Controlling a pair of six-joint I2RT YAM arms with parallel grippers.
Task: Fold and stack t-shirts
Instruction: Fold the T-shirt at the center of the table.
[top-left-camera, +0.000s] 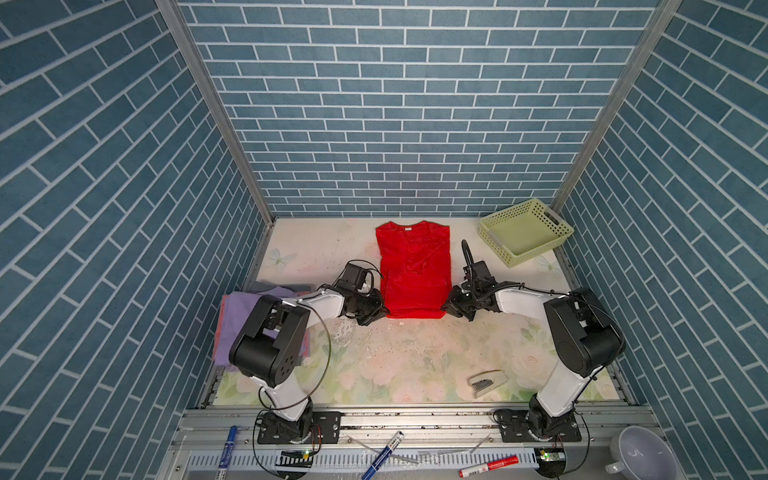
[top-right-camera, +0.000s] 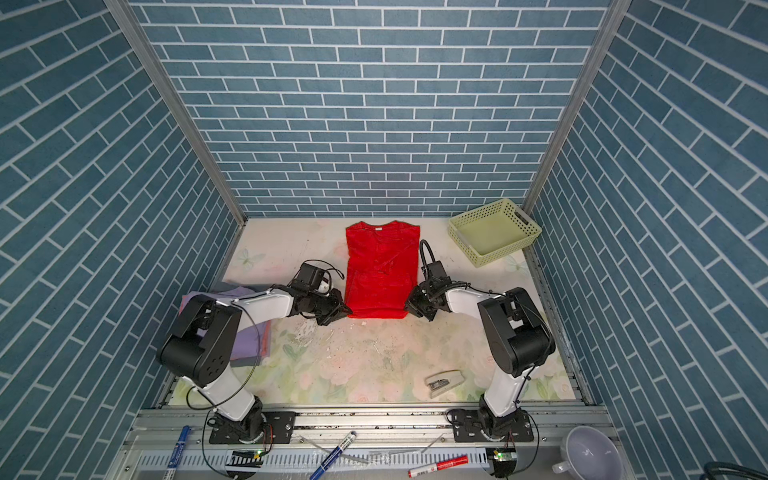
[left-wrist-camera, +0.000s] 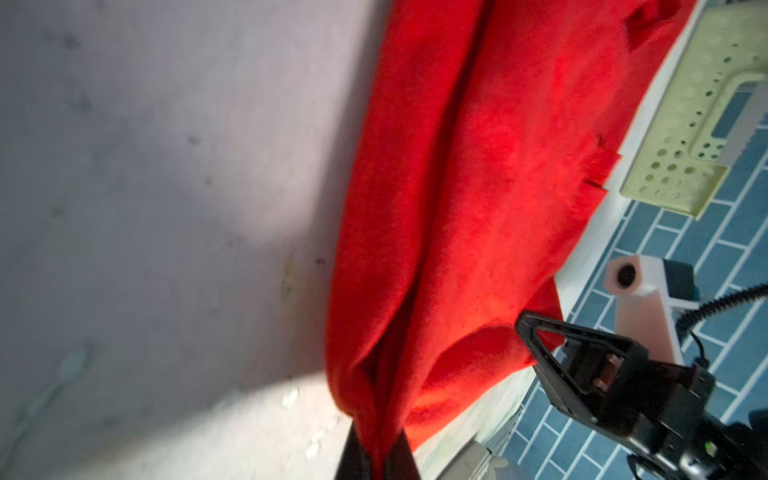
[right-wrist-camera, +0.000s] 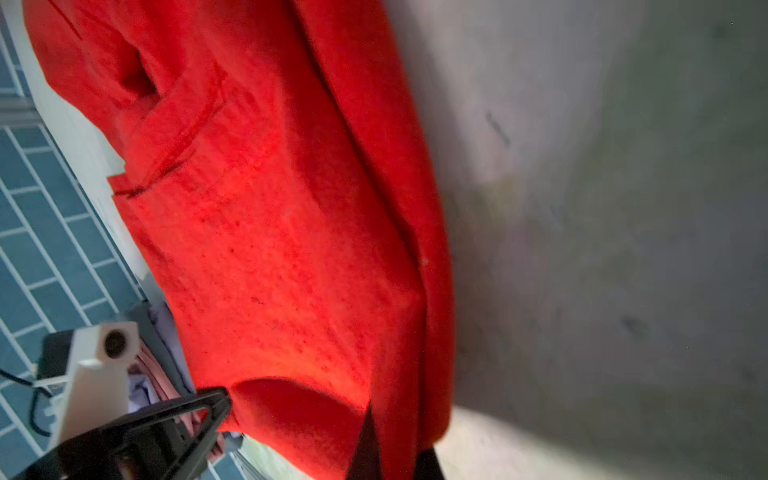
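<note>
The red tee (top-left-camera: 413, 270) lies flat on the surface (top-left-camera: 415, 365), running from the middle toward 12 o'clock. Its collar is at the far end and its sleeves are tucked in, so it makes a long narrow rectangle. The left pincer (top-left-camera: 380, 312) is pressed together on the hem corner at the tee's 7 o'clock, and the right pincer (top-left-camera: 445, 309) pinches the corner at 5 o'clock. In the left wrist view, red cloth bunches between the dark fingertips (left-wrist-camera: 353, 459).

The stack (top-left-camera: 241, 307) of folded tees, lavender on top, sits at 9 o'clock, partly behind the left arm. The basket (top-left-camera: 498, 245) stands at 2 o'clock.

The cloth looks light, limp and layered. It will likely sag between the two holds, and the tucked layers may slip apart. The hem corners seem the right grip, provided each pinch catches every layer and both rise level.
</note>
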